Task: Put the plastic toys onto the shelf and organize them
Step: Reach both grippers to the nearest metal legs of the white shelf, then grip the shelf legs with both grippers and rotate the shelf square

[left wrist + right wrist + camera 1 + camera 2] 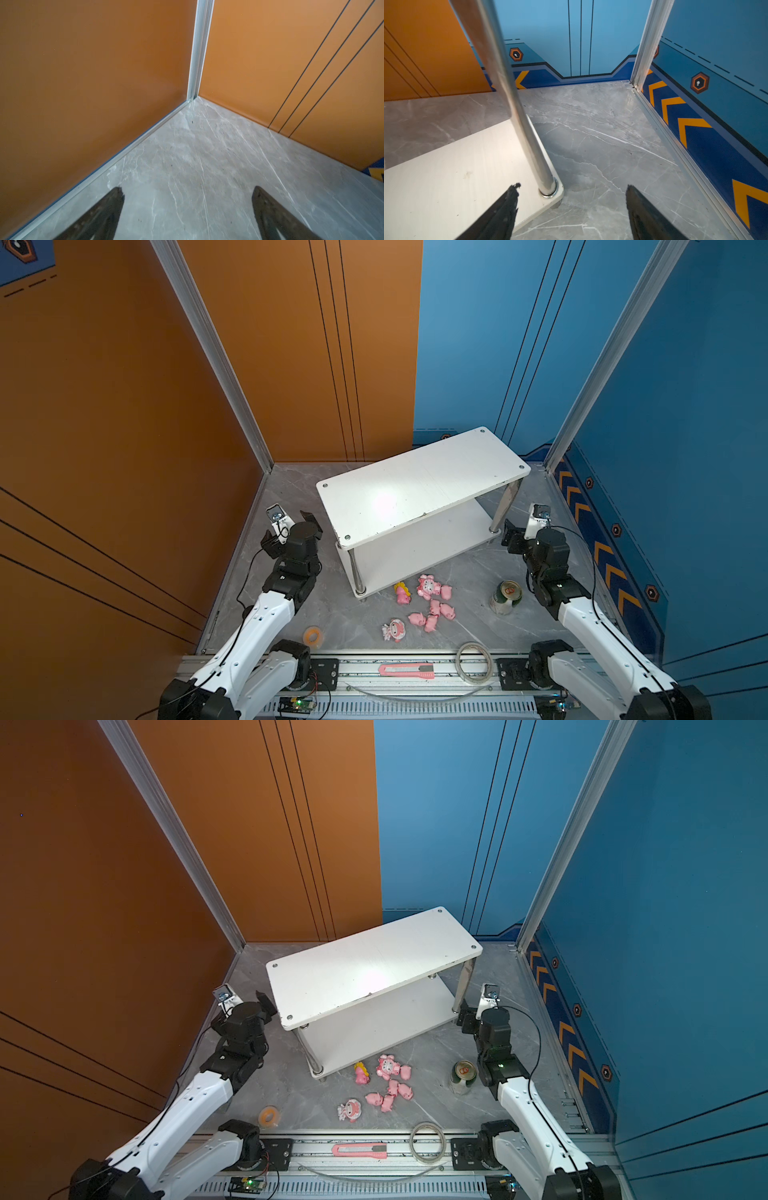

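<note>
The white two-tier shelf (pixel 424 481) (pixel 374 965) stands slanted at the back middle, with both tiers bare. The plastic toys lie on the grey floor in front of it: a pink-white figurine (pixel 428 587) (pixel 388 1067), a yellow sunflower-faced one (pixel 401 592), a white-pink one (pixel 392 630) (pixel 350 1110) and several tiny pink pigs (pixel 434 612) (pixel 390 1094). My left gripper (pixel 289 526) (pixel 188 190) is open and empty, facing the orange back corner left of the shelf. My right gripper (pixel 525 529) (pixel 573 186) is open at the shelf's right end. The chrome leg (pixel 529 145) rises just beyond its fingertips.
A green can (pixel 505 597) stands right of the toys, close to my right arm. An orange tape roll (pixel 313 635) lies front left. A pink utility knife (pixel 406 670) and a clear ring (pixel 475 662) rest on the front rail. Walls close in on both sides.
</note>
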Robot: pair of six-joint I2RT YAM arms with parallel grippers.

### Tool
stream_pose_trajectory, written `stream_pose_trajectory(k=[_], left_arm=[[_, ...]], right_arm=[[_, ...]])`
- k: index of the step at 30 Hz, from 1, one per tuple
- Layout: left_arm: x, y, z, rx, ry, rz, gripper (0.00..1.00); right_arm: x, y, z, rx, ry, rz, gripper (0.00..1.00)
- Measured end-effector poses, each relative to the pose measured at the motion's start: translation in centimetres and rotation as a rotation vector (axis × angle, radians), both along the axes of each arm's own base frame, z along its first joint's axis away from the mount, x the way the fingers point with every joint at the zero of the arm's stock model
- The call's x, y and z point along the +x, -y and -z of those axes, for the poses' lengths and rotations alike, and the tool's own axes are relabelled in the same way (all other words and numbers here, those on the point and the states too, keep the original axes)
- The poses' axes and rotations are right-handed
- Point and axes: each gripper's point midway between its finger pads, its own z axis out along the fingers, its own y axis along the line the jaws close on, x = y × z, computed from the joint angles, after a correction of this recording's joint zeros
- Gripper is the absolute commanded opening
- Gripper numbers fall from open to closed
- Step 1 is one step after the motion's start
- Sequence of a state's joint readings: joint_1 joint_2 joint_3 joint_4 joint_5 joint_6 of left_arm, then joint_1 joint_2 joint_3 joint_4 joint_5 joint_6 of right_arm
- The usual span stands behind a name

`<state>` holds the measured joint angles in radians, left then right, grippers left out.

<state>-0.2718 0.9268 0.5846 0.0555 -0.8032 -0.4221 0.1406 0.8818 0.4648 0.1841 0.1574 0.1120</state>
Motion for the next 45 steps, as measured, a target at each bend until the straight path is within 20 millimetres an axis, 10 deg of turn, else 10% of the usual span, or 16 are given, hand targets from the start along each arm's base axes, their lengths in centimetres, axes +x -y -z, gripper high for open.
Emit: stream_pose_trajectory(k=[24,33,35,45], left_arm=[[-8.0,12.2,4.0,-0.126,-0.196,0.528,0.77],[-10.4,14.7,4.1,-0.115,-0.216,0.685,0.8],[-10.8,15.1,4.4,-0.105,-0.234,0.707,0.98],[-11.8,18.2,4.4,-0.044,-0.31,0.805,0.98]], right_arm=[[6.2,-1.7,-2.3,0.07,0.002,-0.202,0.59],[7.6,-2.1,-2.4,0.097,-0.003,-0.249,0.47],[7.9,-2.3,-2.4,0.11,-0.005,-0.257,0.44],[8.8,-2.2,-2.5,0.111,0.006,-0.262,0.31]])
